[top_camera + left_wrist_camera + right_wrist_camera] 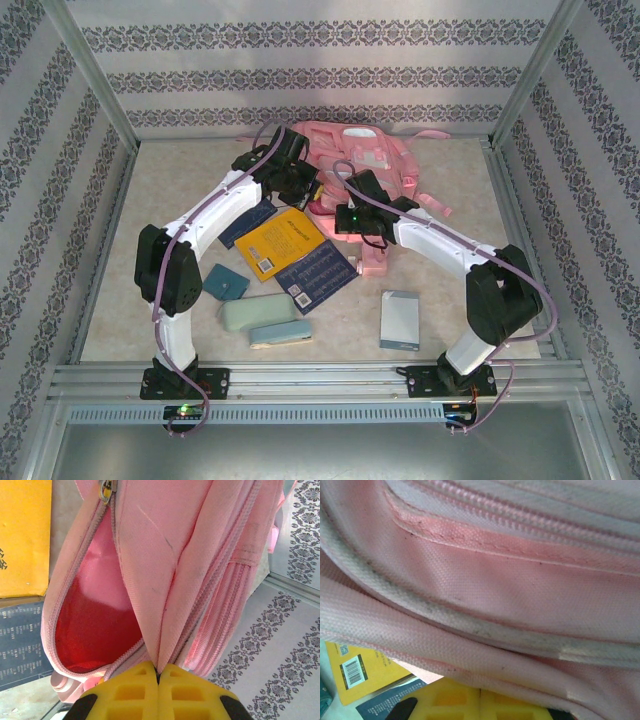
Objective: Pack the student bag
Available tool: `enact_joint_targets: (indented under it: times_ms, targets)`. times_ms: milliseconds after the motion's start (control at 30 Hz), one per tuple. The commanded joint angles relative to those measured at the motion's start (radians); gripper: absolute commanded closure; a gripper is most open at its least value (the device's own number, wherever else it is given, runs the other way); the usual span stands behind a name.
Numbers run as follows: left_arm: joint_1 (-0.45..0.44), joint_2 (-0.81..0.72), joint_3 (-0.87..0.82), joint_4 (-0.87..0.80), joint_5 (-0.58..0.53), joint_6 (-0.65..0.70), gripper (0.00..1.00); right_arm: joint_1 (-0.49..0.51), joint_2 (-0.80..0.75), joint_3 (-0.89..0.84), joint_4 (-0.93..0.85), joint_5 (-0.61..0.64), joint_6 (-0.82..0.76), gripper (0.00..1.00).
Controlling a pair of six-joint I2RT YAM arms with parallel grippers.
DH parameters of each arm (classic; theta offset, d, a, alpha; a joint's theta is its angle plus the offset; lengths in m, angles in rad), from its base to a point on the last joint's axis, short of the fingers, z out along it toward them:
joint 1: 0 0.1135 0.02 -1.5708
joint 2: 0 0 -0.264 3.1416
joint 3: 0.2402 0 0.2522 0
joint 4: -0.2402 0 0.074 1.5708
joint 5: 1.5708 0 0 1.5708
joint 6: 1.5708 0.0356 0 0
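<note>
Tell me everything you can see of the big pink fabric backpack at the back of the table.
The large pink woven-fabric backpack lies at the table's far side, straps trailing right. One compartment is unzipped, showing reddish lining below its metal zipper pull. The left gripper is shut on a fold beside that zipper. The right gripper is shut against its piped seam; whether it grips is unclear.

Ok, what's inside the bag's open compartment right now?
Bare red lining shows inside the student bag, nothing on it. The fold pinched by the left gripper covers the rest, so anything there is hidden.
</note>
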Motion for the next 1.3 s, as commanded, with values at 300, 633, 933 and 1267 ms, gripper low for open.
enact_joint_targets:
  times_ms: [300, 633, 933, 1267]
  targets:
    - [0.010, -0.067, 0.016, 0.054, 0.036, -0.029, 1.00, 0.023, 0.039, -0.044, -0.024, 0.049, 0.026, 0.85]
    - [0.011, -0.075, 0.010, 0.060, 0.032, -0.029, 1.00, 0.040, 0.053, -0.062, -0.018, 0.044, 0.035, 0.83]
    - [0.022, -0.093, -0.026, 0.056, 0.023, -0.020, 1.00, 0.027, 0.009, -0.045, -0.031, 0.060, 0.005, 1.00]
    - [0.071, -0.101, -0.038, 0.001, -0.004, 0.096, 1.00, -0.019, -0.090, -0.023, -0.110, -0.032, -0.077, 1.00]
